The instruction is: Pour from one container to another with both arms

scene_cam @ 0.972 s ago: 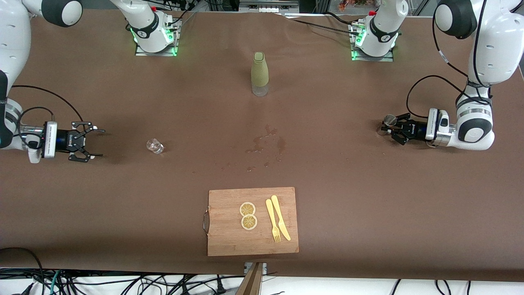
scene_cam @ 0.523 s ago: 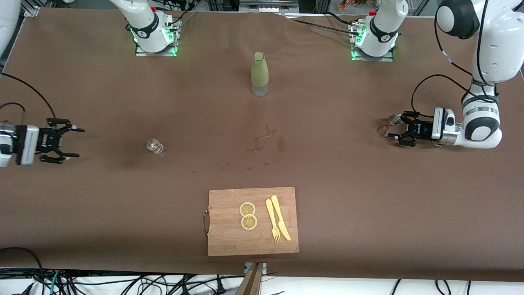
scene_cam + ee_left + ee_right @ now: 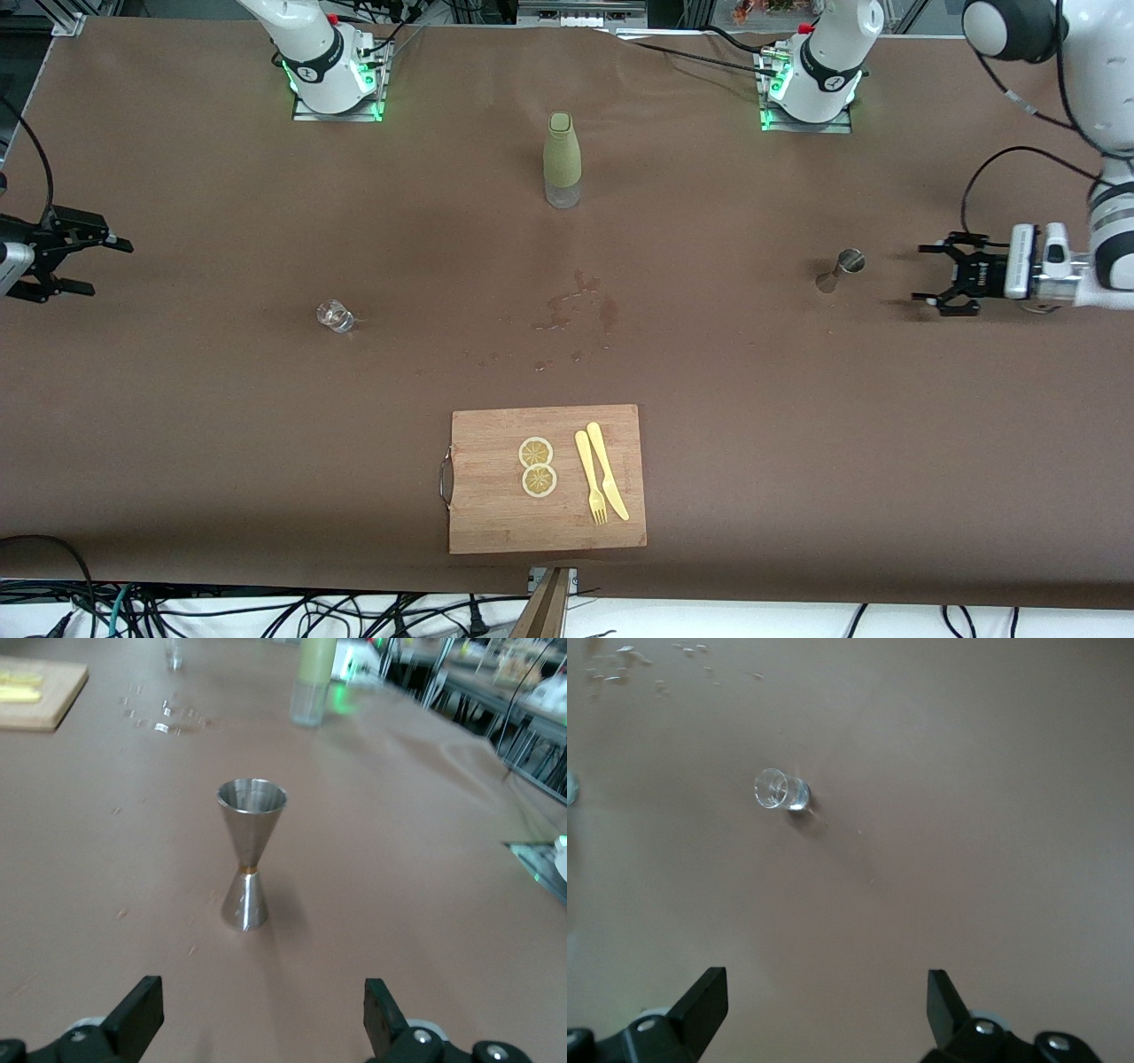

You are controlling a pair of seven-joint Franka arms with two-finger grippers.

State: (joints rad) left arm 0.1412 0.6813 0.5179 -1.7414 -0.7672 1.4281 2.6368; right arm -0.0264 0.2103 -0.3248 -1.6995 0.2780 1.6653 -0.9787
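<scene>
A steel hourglass jigger (image 3: 840, 268) stands upright on the brown table toward the left arm's end; in the left wrist view the jigger (image 3: 252, 853) stands free ahead of the fingers. My left gripper (image 3: 926, 275) (image 3: 263, 1020) is open, apart from it, closer to that end's edge. A small clear glass (image 3: 335, 315) (image 3: 780, 790) stands toward the right arm's end. My right gripper (image 3: 104, 266) (image 3: 826, 1005) is open and empty near that end's edge, well away from the glass.
A green bottle (image 3: 563, 159) (image 3: 314, 678) stands mid-table, farther from the front camera. Wet spots (image 3: 576, 310) mark the middle. A wooden cutting board (image 3: 496, 514) with lemon slices (image 3: 537, 467), fork and knife (image 3: 602, 483) lies near the front edge.
The left gripper let go of the jigger and drew back toward its end of the table. The right gripper also withdrew farther from the glass, toward its table edge.
</scene>
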